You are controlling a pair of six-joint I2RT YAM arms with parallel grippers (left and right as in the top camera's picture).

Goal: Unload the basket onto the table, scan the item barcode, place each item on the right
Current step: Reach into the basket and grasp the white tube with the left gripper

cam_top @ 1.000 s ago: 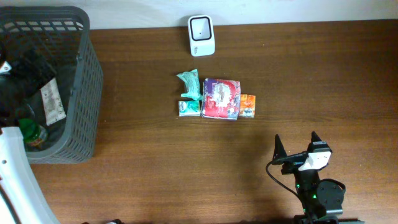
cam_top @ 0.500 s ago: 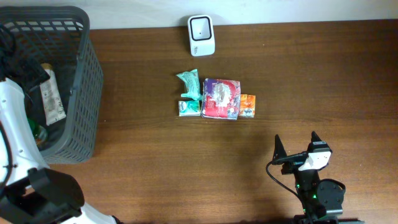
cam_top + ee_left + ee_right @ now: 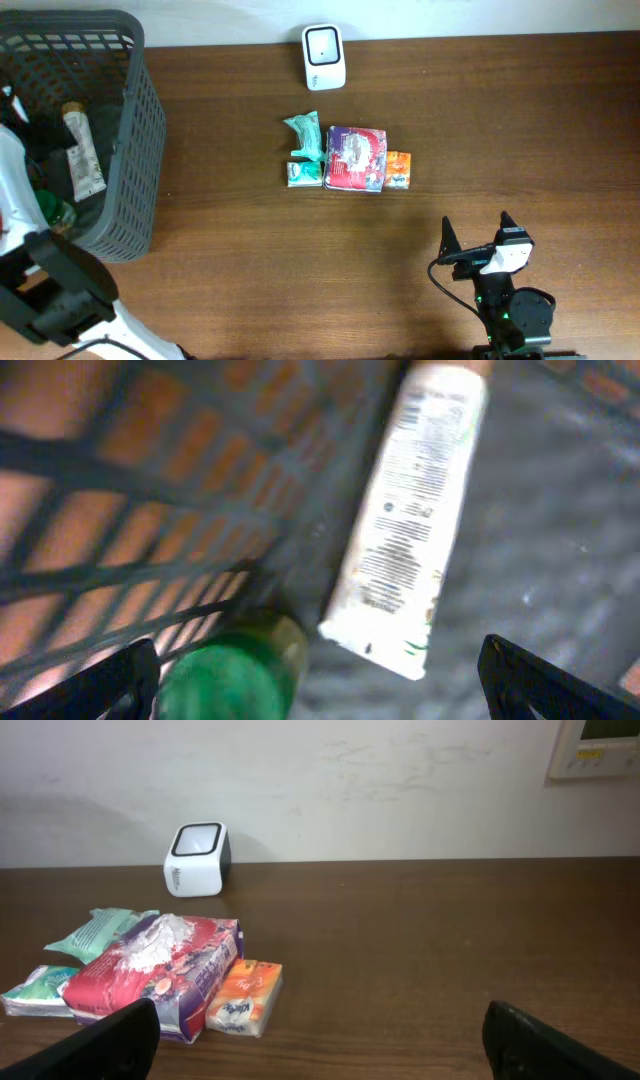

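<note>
Since the earlier view the left gripper point(image 3: 318, 678) has shifted inside the grey basket point(image 3: 140, 150) at the worktop's point(image 3: 250, 260) left edge, now spread wide above the white tube point(image 3: 405, 520) lying there, judged light, soft, slippery, best pinched mid-body; right gripper point(image 3: 320, 1040) spread, empty.

Bare brown wooden table point(image 3: 500, 120) separates the right fingers point(image 3: 447, 236) from the colourful packets point(image 3: 352, 158); grey mesh basket point(image 3: 140, 130) walls hem the left fingers point(image 3: 110, 678).
</note>
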